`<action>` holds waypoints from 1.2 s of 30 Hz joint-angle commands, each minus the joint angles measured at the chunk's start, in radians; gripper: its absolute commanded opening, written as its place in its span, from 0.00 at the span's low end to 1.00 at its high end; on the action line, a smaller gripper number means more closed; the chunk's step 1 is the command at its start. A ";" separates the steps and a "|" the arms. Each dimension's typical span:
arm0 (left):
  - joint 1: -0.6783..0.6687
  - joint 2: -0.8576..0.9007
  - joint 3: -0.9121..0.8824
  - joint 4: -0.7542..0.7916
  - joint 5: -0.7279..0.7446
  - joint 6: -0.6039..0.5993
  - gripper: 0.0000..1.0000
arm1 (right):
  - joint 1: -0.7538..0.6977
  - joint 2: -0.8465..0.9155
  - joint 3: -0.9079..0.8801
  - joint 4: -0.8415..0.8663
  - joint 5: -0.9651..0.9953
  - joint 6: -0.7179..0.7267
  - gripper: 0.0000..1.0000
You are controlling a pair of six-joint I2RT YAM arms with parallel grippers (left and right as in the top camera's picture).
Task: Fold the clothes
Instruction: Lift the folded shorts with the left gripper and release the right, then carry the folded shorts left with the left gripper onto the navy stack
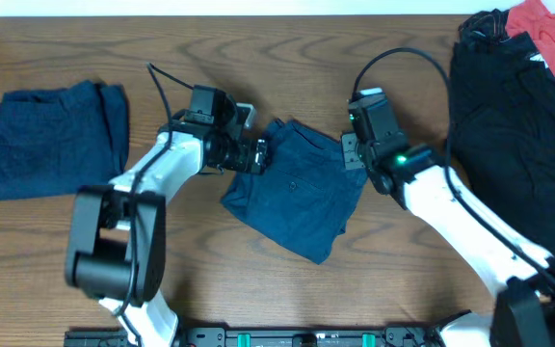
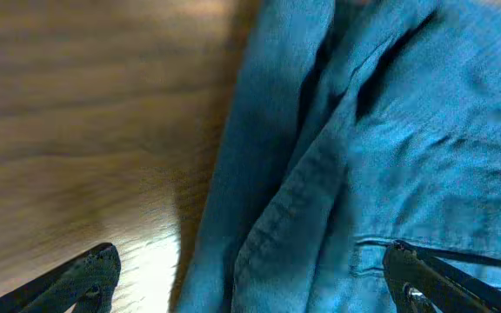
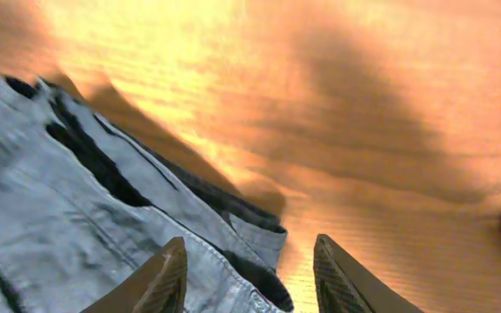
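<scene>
Two pieces of dark blue denim-like clothes lie on the wooden table. One is folded flat at the far left (image 1: 56, 140). The other (image 1: 297, 188) lies folded in the middle, between my arms. My left gripper (image 1: 256, 154) is at its left edge, jaws wide open. In the left wrist view the gripper (image 2: 255, 278) straddles the folded cloth edge (image 2: 364, 174) without pinching it. My right gripper (image 1: 355, 152) is at the garment's upper right corner. Seen from the right wrist, the gripper (image 3: 250, 278) stands open over the cloth corner (image 3: 103, 209), with a gap between its fingers.
A large black garment (image 1: 514, 145) covers the right side of the table, with a red one (image 1: 552, 34) at the back right corner. Bare wood (image 1: 200, 251) shows between the two blue garments and toward the front edge.
</scene>
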 commanded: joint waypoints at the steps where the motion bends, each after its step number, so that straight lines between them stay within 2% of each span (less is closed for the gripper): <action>1: 0.000 0.048 -0.001 0.003 0.100 0.042 0.98 | -0.008 -0.036 0.001 -0.006 0.014 -0.012 0.46; 6: -0.015 0.096 -0.002 0.004 0.158 0.042 1.00 | -0.008 -0.038 0.001 -0.023 0.014 -0.011 0.46; 9: -0.035 0.101 -0.002 0.012 0.159 0.042 0.88 | -0.008 -0.038 0.001 -0.035 0.014 -0.011 0.46; 10: -0.039 0.101 -0.002 0.024 0.158 0.042 0.79 | -0.008 -0.038 0.001 -0.039 0.014 -0.011 0.46; 12: -0.041 0.101 -0.002 0.062 0.158 0.042 0.50 | -0.008 -0.038 0.001 -0.046 0.013 -0.011 0.46; 14: -0.040 0.101 -0.002 0.106 0.158 0.029 0.25 | -0.008 -0.038 0.001 -0.055 0.013 -0.008 0.46; 17: -0.038 0.101 -0.001 0.135 0.158 -0.016 0.06 | -0.008 -0.038 0.001 -0.068 0.013 -0.008 0.45; 22: -0.021 0.054 0.002 0.089 0.125 -0.014 0.06 | -0.008 -0.038 0.001 -0.087 0.014 -0.008 0.45; 27: 0.059 -0.091 0.026 -0.022 -0.142 -0.015 0.06 | -0.009 -0.038 0.001 -0.098 0.014 -0.008 0.45; 31: 0.154 -0.232 0.032 -0.050 -0.346 -0.014 0.06 | -0.008 -0.038 0.001 -0.106 0.017 -0.008 0.45; 36: 0.278 -0.357 0.032 -0.033 -0.397 0.059 0.06 | -0.008 -0.038 0.001 -0.109 0.017 -0.008 0.45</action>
